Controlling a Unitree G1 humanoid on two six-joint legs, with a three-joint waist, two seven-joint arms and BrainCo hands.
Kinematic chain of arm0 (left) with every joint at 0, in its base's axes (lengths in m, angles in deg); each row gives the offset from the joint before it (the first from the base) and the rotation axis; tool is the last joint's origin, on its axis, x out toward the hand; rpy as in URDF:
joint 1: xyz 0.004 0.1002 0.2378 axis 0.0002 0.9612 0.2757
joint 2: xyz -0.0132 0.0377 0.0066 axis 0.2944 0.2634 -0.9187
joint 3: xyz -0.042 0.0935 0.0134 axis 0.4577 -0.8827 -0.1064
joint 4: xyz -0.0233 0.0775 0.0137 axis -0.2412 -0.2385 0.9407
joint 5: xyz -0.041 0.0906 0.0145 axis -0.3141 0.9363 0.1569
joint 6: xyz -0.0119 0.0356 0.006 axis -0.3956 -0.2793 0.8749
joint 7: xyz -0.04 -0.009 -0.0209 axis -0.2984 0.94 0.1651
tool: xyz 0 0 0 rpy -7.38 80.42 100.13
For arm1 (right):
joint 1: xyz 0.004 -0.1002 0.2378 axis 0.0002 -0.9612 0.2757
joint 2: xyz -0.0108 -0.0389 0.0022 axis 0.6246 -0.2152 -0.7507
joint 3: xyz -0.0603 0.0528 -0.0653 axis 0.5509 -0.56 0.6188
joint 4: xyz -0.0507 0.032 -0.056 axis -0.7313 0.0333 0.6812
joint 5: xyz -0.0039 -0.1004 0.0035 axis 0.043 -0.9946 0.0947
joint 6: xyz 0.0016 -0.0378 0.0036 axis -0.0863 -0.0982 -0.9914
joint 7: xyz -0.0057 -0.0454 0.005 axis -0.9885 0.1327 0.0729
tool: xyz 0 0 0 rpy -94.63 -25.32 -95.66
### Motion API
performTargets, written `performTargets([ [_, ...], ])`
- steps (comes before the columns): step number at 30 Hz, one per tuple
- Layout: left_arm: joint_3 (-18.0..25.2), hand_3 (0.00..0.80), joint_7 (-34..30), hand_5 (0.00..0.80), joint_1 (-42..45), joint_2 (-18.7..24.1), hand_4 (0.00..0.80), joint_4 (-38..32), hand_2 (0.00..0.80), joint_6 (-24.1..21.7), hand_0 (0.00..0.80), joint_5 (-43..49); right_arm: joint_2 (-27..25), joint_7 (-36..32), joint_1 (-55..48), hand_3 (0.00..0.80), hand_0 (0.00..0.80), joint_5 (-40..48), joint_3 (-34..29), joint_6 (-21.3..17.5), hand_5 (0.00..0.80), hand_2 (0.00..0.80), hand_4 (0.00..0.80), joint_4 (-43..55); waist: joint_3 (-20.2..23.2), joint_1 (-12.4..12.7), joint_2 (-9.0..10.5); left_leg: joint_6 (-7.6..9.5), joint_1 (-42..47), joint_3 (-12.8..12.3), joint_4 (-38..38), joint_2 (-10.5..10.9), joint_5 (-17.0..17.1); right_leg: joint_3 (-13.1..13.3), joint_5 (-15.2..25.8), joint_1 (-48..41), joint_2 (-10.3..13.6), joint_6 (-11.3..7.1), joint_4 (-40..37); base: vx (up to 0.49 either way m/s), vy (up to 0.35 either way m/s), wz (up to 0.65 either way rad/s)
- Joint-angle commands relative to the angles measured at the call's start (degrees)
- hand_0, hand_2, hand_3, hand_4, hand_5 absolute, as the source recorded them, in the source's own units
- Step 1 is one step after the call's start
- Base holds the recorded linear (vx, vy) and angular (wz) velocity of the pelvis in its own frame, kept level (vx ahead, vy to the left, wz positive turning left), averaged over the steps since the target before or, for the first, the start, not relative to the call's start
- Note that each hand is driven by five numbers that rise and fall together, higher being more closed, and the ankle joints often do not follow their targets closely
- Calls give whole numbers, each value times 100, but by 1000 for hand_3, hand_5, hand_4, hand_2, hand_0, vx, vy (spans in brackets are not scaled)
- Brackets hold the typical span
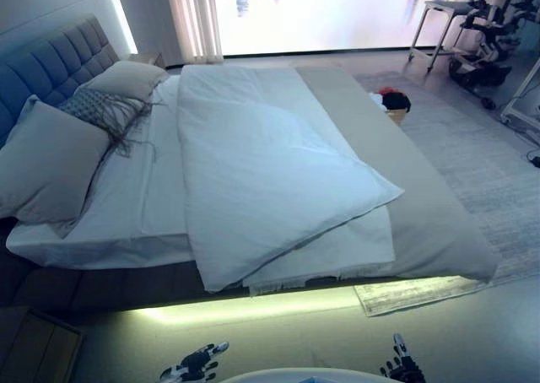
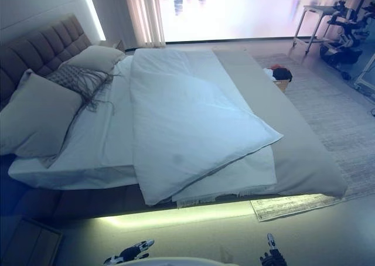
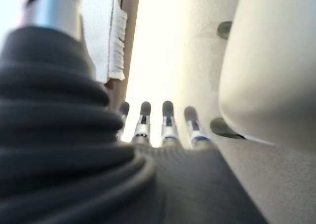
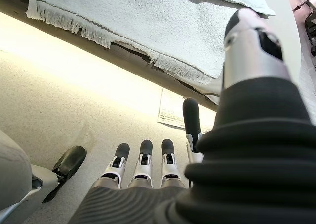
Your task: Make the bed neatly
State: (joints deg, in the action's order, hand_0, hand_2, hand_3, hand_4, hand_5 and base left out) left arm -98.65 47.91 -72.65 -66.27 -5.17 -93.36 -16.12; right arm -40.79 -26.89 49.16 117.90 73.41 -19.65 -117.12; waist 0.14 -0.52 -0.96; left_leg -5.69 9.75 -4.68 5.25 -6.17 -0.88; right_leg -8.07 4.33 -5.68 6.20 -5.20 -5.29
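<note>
The bed [image 1: 110, 290] lies before me with its blue headboard [image 1: 51, 62] at the left. A white duvet [image 1: 270, 172] lies askew across the middle, its near corner over the front edge. A white fringed blanket [image 1: 337, 252] shows beneath it and in the right wrist view [image 4: 148, 21]. A grey cover [image 1: 430, 214] spreads over the right side. A large grey pillow [image 1: 46, 159], a fringed cushion [image 1: 101, 109] and another pillow [image 1: 126, 78] lie by the headboard. My left hand [image 1: 196, 364] and right hand [image 1: 401, 366] hang low before the bed, both with straight fingers [image 3: 168, 120] [image 4: 143, 160] and empty.
A grey rug [image 1: 498, 172] lies right of the bed, its corner under the frame [image 4: 173, 113]. A basket with red and black things [image 1: 392, 103] stands on it. A wooden nightstand [image 1: 34, 345] is at lower left. A table [image 1: 439, 24] and wheeled equipment [image 1: 489, 37] stand at back right.
</note>
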Motion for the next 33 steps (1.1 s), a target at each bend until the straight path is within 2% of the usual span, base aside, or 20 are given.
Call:
performTargets([
  [1, 43, 0, 16, 0, -452, -135, 0, 406, 0, -97, 0, -6, 114, -11, 674, 0, 0, -62, -233, -185, 0, 0, 0, -367, -216, 53, 197, 402, -37, -77, -25, 414, -25, 69, -94, -303, -108, -14, 29, 0, 0, 0],
  [13, 18, 0, 58, 0, -418, -170, 0, 394, 0, -173, 0, -66, 110, 119, 640, 0, 0, -303, -163, -172, 0, 0, 0, -405, -231, 54, 179, 401, -40, -84, -25, 421, -26, 46, -93, -301, -100, -16, 29, 0, 0, 0],
  [20, 78, 0, 104, 0, -420, -161, 0, 423, 0, -135, 0, -56, 135, -143, 597, 0, 0, -67, -162, -160, 0, 0, 0, -411, -223, 32, 172, 397, -45, -93, -25, 413, -14, 68, -87, -289, -102, -14, 29, 0, 0, 0],
  [33, 106, 0, 169, 0, -434, -161, 0, 435, 0, -66, 0, -47, 142, 71, 603, 0, 0, -221, -178, -206, 0, 0, 0, -438, -230, -3, 147, 397, -16, -128, -25, 407, -19, 88, -93, -289, -113, -8, 29, 0, 0, 0],
])
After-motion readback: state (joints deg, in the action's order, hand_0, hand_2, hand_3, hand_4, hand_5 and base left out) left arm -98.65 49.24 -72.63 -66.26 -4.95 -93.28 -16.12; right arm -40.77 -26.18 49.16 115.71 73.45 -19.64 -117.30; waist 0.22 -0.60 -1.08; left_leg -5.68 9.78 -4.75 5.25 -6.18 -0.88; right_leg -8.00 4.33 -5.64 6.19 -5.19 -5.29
